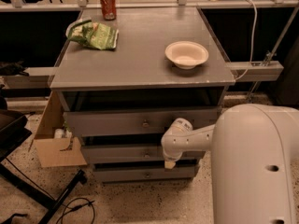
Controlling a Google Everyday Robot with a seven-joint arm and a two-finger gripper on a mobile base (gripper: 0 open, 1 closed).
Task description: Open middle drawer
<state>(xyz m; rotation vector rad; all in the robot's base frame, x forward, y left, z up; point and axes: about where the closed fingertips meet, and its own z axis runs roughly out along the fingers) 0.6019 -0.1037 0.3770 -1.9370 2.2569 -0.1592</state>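
Grey middle drawer (117, 153), round knob (146, 155) at centre. Tool (170, 163) just right of knob, slightly lower; open or closed, cannot tell. Risk of sliding past so small a knob, catching the bottom drawer (126, 174) below.

One grey table (135, 69). Three drawers down its front: one top drawer (107, 122), one middle drawer (117, 152), one bottom drawer (126, 174). Three small round knobs (145, 123), one at the centre of each drawer. Three things on the tabletop: one red can (108, 4), one green bag (96, 34), one white bowl (186, 54). One cardboard box (51, 146) on the floor to the left. One white robot arm (196, 139) at the right, ending in one gripper (170, 163), just in front of the middle drawer, right of its knob. One pale cable (253, 31) beyond the table's right edge. Dark cables (74, 206) on the floor at lower left, number unclear.
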